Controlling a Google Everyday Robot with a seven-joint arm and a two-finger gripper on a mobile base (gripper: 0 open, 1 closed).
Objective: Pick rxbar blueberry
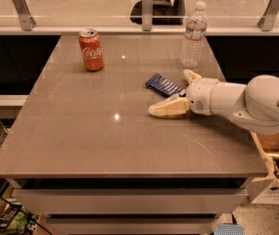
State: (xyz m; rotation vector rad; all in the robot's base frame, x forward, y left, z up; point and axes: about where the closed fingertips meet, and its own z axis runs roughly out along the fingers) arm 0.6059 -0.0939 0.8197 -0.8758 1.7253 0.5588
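Rxbar (pixel 163 85), a flat dark blue bar with pale lettering, lies on the grey table (pixel 80 131), right of the middle and turned at a slant, its left end farther back than its right.

At the far left, well apart from it, a red soda can (pixel 90 49) stands upright near the table's back edge. Two small spots of light glint on the bare top between the can and the bar. Behind the table runs a glass rail (pixel 80 9) on metal posts, and a dark chair (pixel 154 9) shows through it near the centre.

Right of the Rxbar and farther back, a clear water bottle (pixel 194 35) with a white cap stands upright close to the back right corner, apart from the bar.

The gripper (pixel 170 92) reaches in from the right, low over the table. Its fingers are spread wide: one cream finger (pixel 168 107) stretches leftward just in front of the Rxbar, the other points up and back behind the bar's right end. That right end sits in the gap between them, close to the white wrist. Whether either finger touches the wrapper, I cannot tell.

The thick white arm (pixel 261 102) runs off past the table's right edge. Below it, beside the table, stands an open cardboard box (pixel 276 142).
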